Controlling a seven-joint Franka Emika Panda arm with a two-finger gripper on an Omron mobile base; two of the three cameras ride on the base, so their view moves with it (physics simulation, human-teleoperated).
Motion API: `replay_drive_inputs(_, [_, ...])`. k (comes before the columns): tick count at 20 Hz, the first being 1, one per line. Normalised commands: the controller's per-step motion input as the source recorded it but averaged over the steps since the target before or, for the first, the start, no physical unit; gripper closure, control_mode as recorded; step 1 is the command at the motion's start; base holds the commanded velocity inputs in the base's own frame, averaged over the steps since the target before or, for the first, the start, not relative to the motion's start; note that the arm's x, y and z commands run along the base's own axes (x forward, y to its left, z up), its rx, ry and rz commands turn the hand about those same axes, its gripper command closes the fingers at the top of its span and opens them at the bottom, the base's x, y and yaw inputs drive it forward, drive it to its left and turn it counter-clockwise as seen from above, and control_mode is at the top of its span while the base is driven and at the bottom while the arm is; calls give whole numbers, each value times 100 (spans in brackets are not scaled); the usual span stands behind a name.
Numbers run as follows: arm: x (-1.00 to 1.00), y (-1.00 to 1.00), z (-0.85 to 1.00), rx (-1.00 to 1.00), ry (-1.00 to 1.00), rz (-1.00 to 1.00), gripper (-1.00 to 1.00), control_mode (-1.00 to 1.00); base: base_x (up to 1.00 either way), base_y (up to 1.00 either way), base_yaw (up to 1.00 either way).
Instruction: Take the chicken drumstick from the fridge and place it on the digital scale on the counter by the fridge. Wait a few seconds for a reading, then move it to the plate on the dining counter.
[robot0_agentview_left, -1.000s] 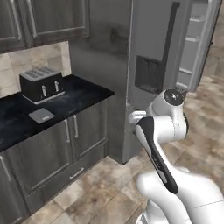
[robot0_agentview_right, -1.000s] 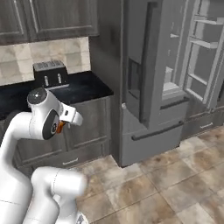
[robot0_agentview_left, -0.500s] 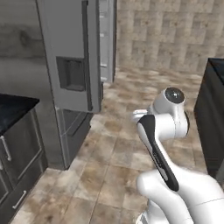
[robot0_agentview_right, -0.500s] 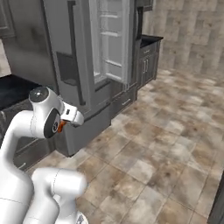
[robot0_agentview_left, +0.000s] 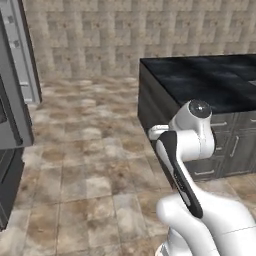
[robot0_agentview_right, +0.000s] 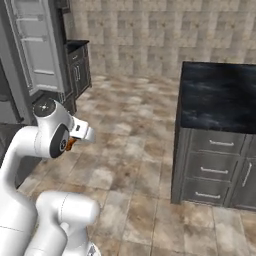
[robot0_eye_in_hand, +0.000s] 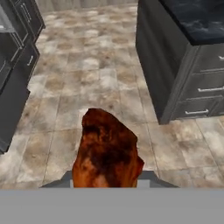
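Observation:
The chicken drumstick (robot0_eye_in_hand: 107, 151), orange-brown with dark reddish patches, sits in my gripper (robot0_eye_in_hand: 107, 180), which is shut on it above the tiled floor. It hides the fingertips. In the right base view a sliver of the drumstick (robot0_agentview_right: 70, 144) shows under the hand, held close to the arm. The dining counter (robot0_agentview_left: 200, 75) (robot0_agentview_right: 220, 95) (robot0_eye_in_hand: 197, 17) stands ahead to the right, a black veined top over dark drawers. The fridge (robot0_agentview_left: 12, 100) (robot0_agentview_right: 35, 47) is off to the left with its door open. Plate and digital scale are out of view.
Beige-brown floor tiles (robot0_agentview_left: 90, 150) stretch between the fridge and the island up to a stone-tile wall (robot0_agentview_right: 150, 30). A dark cabinet with a black top (robot0_agentview_right: 77, 60) stands beyond the open fridge door. The island's near corner (robot0_eye_in_hand: 151, 65) faces the hand.
The base has turned, so both base views swung from the tile-backed counter and fridge front to the open floor and the island. The arm keeps its tucked pose with the drumstick.

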Motion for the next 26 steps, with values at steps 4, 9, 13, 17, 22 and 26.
replay_drive_inputs(4, [0, 0, 0, 0, 0, 0, 100, 100, 0, -94, -46])
replay_drive_inputs(9, [0, 0, 0, 0, 0, 0, 100, 100, 9, -100, -23])
replay_drive_inputs(13, [0, 0, 0, 0, 0, 0, 100, 100, 26, -100, -5])
replay_drive_inputs(17, [0, 0, 0, 0, 0, 0, 100, 100, 36, -100, 0])
replay_drive_inputs(22, [0, 0, 0, 0, 0, 0, 100, 100, 45, -100, 0])
replay_drive_inputs(26, [0, 0, 0, 0, 0, 0, 100, 100, 64, -100, -2])
